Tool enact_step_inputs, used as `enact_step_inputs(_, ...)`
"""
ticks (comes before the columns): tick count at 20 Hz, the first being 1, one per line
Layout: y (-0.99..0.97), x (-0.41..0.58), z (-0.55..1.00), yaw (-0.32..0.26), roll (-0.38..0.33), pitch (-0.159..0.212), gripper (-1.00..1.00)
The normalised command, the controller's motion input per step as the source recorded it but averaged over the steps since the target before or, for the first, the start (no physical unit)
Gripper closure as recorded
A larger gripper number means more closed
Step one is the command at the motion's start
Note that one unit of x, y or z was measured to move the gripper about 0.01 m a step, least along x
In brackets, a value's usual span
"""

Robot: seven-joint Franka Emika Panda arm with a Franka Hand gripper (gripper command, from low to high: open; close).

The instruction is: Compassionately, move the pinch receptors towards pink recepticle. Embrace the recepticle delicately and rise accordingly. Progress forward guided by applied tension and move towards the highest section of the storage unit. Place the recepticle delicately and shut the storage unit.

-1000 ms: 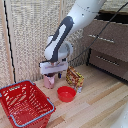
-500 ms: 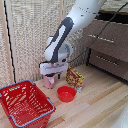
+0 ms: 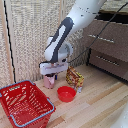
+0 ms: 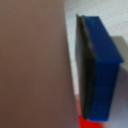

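Looking at the exterior view, the gripper (image 3: 49,76) is standing low over the cup (image 3: 49,81), which is resting on the worktop (image 3: 95,102) beside the bowl (image 3: 66,93), well apart from the dresser (image 3: 109,42). In the wrist view, a blue finger (image 4: 102,70) is sitting very near the cup (image 4: 32,62); I cannot tell if it is squeezing. Lifting with weak contact would risk a slip or tipping.
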Motion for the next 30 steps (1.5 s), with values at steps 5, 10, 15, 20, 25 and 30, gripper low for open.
enact_step_inputs(5,0.13,0.001,0.44,0.0,0.0,0.011,1.0)
enact_step_inputs(10,0.06,0.001,0.74,0.0,-0.001,0.041,1.0)
enact_step_inputs(15,0.0,0.023,0.77,0.0,-0.005,0.069,1.0)
enact_step_inputs(20,-0.02,0.053,0.76,0.0,-0.007,0.064,1.0)
enact_step_inputs(25,-0.09,0.074,0.84,0.0,0.0,0.041,1.0)
enact_step_inputs(30,-0.22,0.089,0.92,-0.03,-0.016,0.023,1.0)
